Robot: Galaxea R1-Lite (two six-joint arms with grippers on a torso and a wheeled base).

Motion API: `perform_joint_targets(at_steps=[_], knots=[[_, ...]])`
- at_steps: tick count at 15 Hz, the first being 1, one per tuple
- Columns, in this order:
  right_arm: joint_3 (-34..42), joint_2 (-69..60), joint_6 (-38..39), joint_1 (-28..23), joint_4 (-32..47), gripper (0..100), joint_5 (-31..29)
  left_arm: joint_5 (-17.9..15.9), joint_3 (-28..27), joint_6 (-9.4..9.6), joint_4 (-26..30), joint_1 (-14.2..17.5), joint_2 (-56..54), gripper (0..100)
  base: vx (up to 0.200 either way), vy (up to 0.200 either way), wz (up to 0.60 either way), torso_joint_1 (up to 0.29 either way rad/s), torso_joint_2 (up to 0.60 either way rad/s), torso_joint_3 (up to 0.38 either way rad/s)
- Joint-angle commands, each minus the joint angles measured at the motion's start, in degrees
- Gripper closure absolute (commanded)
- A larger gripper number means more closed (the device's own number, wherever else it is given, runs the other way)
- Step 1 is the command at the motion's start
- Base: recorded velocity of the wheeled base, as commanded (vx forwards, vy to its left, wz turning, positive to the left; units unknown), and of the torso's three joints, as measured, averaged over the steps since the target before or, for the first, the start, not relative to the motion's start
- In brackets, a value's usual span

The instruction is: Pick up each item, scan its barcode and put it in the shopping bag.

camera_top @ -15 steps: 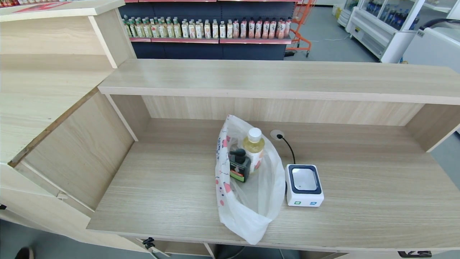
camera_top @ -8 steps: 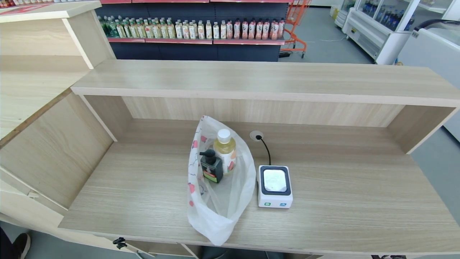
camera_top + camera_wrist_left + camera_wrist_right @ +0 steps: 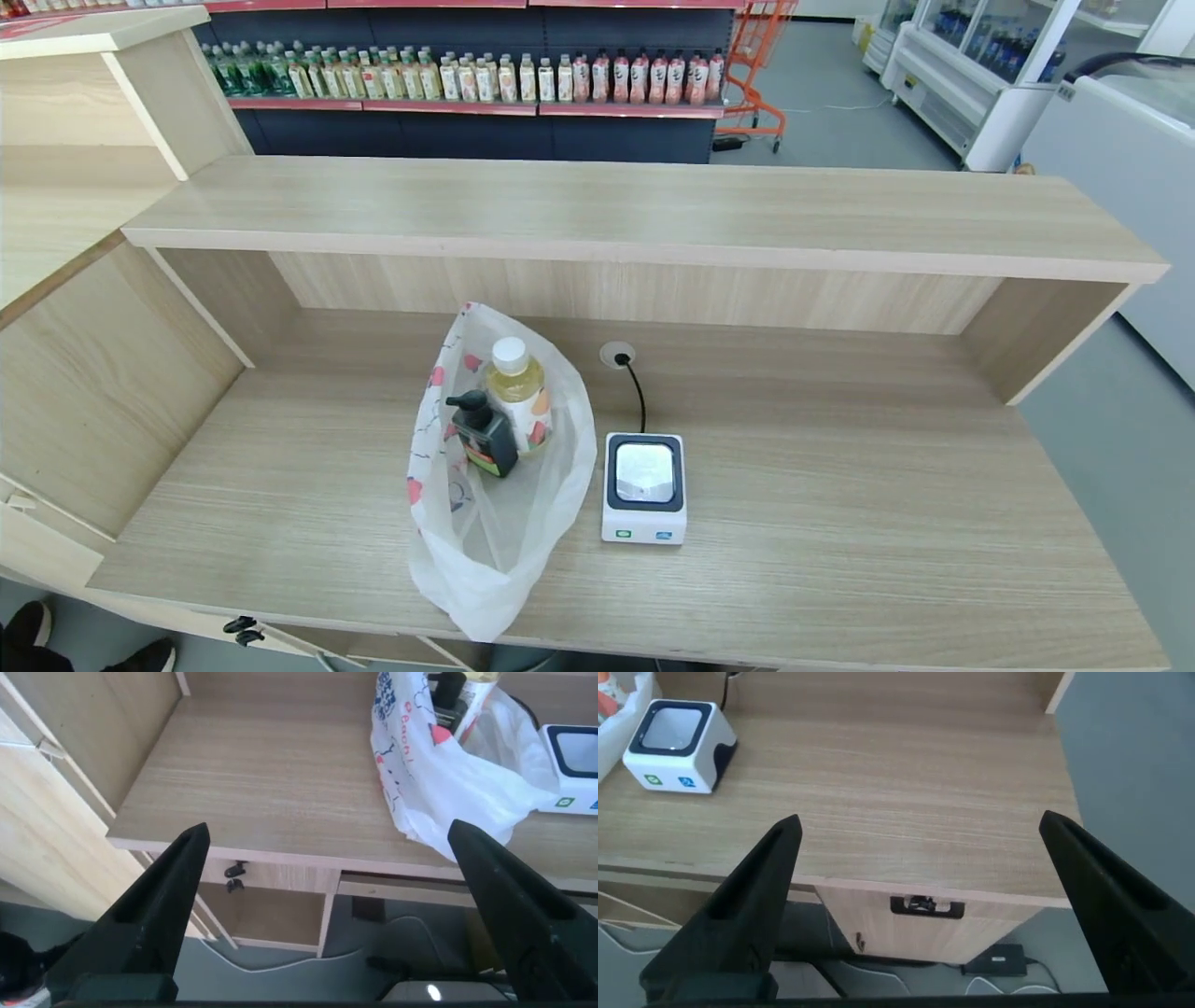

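On the light wooden table (image 3: 840, 485), a white translucent plastic shopping bag with red and blue print (image 3: 485, 551) is lying with its mouth gaping open, its nearer end reaching the table's near edge. Inside it, toward the far end, a clear bottle of yellow liquid with a white cap (image 3: 516, 397) is standing upright, and a dark pump bottle (image 3: 487, 443) is standing just in front of it. Just beside the bag, on the robot's right, a white box-shaped scanner with a dark-framed glass window (image 3: 644, 485) is sitting on the table, its black cable (image 3: 638, 397) running back to a round hole in the table top. The left hand (image 3: 329, 833) is hanging off the table's near edge, near the bag's end, its two dark fingers spread wide and gripping nothing. The right hand (image 3: 920, 823) is hanging off the same edge, farther right than the scanner, its fingers likewise spread wide and empty.
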State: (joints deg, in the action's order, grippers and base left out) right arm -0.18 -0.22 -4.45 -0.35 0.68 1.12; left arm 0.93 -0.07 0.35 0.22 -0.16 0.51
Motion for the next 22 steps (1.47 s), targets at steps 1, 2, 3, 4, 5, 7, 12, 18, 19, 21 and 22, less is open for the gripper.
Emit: perform_joint_targets(at_steps=[1,2,3,4,5,7,12,18,19,21,22], knots=[[0.0,0.2,0.0,0.1,0.0,0,0.0,0.0,0.0,0.09,0.0,0.1,0.8,0,0.2,0.0,0.0,-0.022,0.0,0.007],[0.0,0.2,-0.1,0.2,0.0,0,0.0,0.0,0.0,0.09,0.0,0.1,0.4,0,0.2,0.0,0.0,-0.007,-0.01,0.002],[0.0,0.2,0.1,0.1,-0.1,0,0.0,0.0,0.0,-0.09,0.0,0.2,-0.5,0,0.2,0.0,0.0,0.007,0.01,-0.002],[0.0,0.2,0.2,0.1,-0.1,0,0.0,0.0,0.0,-0.09,0.0,0.2,-0.5,0,0.0,0.0,0.0,0.0,0.0,0.0],[0.0,0.2,0.1,0.1,0.0,100,0.1,0.0,0.0,-0.09,0.0,0.2,-0.5,0,0.0,0.0,0.0,0.0,0.0,0.0],[0.0,0.2,-0.2,0.2,0.0,100,0.0,0.0,0.0,-0.09,0.0,0.2,-0.5,0,0.0,0.0,0.0,0.0,0.0,0.0],[0.0,0.2,0.3,0.1,0.0,100,0.0,0.0,0.0,-0.09,0.0,0.2,-0.5,0,0.0,0.0,0.0,0.0,0.0,0.0],[0.0,0.2,0.2,0.1,0.0,100,0.0,0.0,0.0,-0.09,0.0,0.2,-0.5,0,0.0,0.0,0.0,0.0,0.0,0.0],[0.0,0.2,0.2,0.1,0.0,100,0.0,0.0,0.0,-0.09,0.0,0.2,-0.5,0,0.0,0.0,0.0,0.0,0.0,0.0],[0.0,0.2,0.1,0.1,0.0,100,0.0,0.0,0.0,-0.09,0.0,0.2,-0.5,0,0.0,0.0,0.0,0.0,0.0,0.0],[0.0,0.2,0.1,0.1,0.0,100,0.0,0.0,0.0,-0.09,0.0,0.2,-0.5,0,0.0,0.0,0.0,0.0,0.0,0.0]])
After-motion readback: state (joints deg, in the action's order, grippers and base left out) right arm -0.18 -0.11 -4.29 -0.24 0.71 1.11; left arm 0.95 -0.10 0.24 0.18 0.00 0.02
